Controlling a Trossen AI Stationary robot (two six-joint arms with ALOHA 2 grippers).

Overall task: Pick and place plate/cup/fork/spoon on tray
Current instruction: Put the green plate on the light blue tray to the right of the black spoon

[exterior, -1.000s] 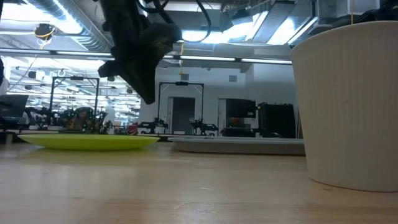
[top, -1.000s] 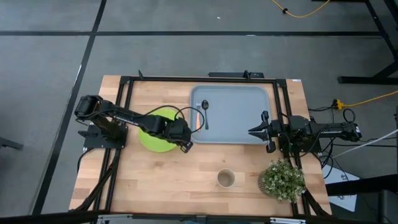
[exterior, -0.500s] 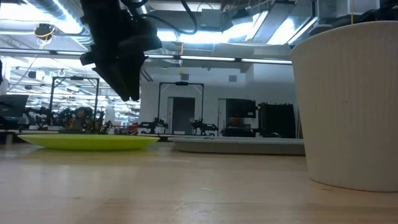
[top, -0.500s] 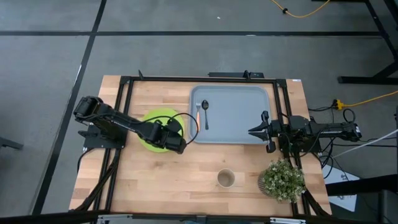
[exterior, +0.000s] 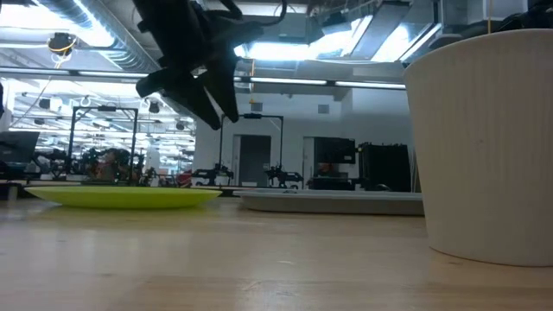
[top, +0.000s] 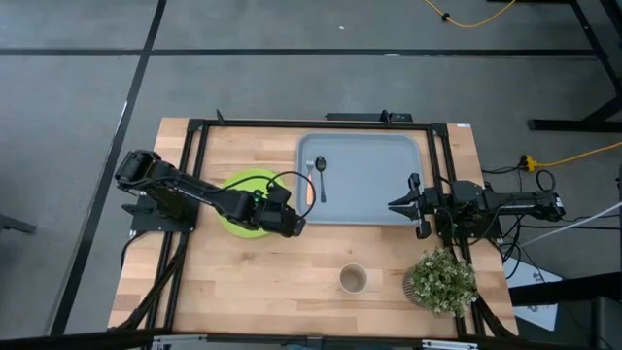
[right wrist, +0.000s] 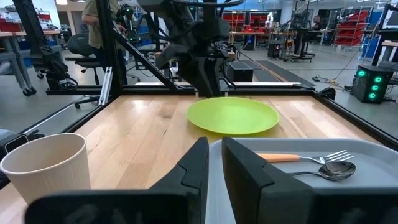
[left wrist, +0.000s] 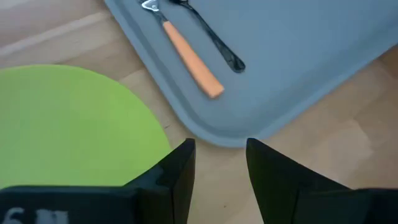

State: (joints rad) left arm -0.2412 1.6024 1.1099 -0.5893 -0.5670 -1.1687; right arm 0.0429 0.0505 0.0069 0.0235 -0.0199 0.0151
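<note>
The lime-green plate (top: pixel 241 192) lies flat on the table left of the grey-blue tray (top: pixel 374 199). The orange-handled fork (left wrist: pixel 186 53) and the dark spoon (left wrist: pixel 211 36) lie side by side on the tray's left part. The tan cup (top: pixel 353 280) stands upright near the table's near edge. My left gripper (left wrist: pixel 221 163) hovers open and empty above the plate's right edge, beside the tray's near left corner. My right gripper (right wrist: pixel 215 158) waits at the tray's right rim with a narrow gap between its fingers and nothing in it.
A bushy potted plant (top: pixel 442 280) stands at the near right corner, right of the cup. A black frame (top: pixel 199 156) borders the table's left, far and right sides. Bare wood lies between the plate and the cup (right wrist: pixel 46 168).
My left gripper has gone a little toward the table's left edge over the plate, then come back right toward the tray's near left corner, turning as it went. In the low view its fingertips now stand apart: it has opened.
</note>
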